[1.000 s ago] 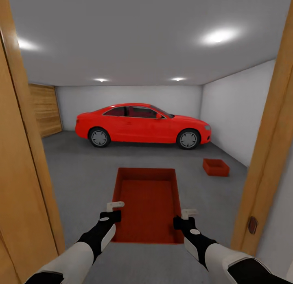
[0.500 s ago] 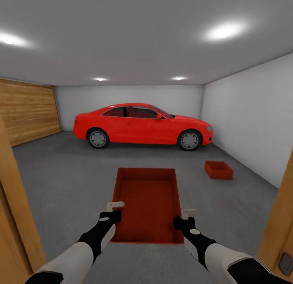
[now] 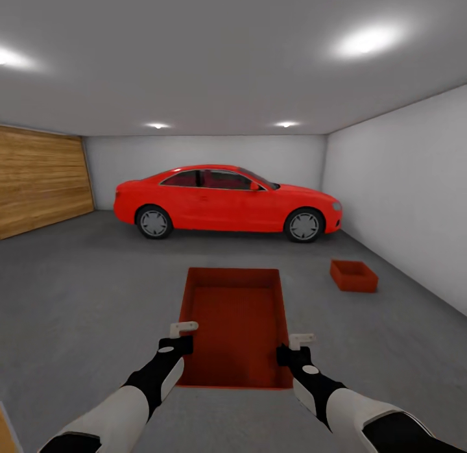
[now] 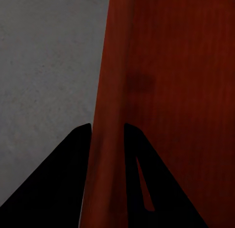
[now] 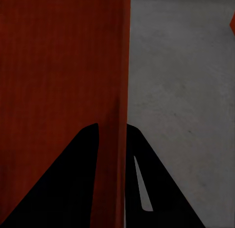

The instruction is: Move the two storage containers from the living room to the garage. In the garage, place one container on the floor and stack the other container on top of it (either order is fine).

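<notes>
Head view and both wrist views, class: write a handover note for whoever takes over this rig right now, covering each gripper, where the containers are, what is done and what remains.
Left gripper: shut on the left wall of the carried storage container.
Right gripper: shut on that container's right wall.
The carried container is held level in front of the robot, above the garage floor.
The second storage container sits on the floor ahead to the right, near the white wall, in front of the red car.
Done: one container placed in the garage; the robot is inside with the other.
Left: drive to the floor container and stack the carried one on it.
</notes>
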### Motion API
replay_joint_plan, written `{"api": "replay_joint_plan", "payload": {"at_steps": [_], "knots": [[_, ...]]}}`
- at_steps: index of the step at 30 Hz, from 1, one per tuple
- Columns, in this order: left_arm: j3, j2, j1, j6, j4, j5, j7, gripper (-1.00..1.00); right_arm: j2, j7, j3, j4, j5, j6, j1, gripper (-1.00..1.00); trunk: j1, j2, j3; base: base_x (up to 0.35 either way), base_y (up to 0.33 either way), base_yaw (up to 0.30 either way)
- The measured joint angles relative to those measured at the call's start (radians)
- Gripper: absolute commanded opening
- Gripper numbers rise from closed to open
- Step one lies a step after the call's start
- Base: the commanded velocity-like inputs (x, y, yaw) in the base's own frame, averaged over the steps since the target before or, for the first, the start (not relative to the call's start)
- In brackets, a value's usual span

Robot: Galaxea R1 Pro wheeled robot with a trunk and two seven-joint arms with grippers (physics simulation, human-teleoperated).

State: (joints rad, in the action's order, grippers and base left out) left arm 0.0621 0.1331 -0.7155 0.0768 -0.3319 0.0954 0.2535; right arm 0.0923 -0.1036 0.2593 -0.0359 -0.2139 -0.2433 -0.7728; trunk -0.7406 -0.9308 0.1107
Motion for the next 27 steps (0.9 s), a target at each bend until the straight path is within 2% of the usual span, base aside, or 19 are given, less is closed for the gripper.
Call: {"api": "replay_joint_plan", "payload": {"at_steps": [27], "knots": [[-0.002,0.0,0.0,0.001,0.0,-0.002,-0.001,-1.0,0.0,0.0,0.0,0.0,0.001,0.0,0.0,-1.0,0.0,0.0,0.0,0.321,0.0,0.0]]}}
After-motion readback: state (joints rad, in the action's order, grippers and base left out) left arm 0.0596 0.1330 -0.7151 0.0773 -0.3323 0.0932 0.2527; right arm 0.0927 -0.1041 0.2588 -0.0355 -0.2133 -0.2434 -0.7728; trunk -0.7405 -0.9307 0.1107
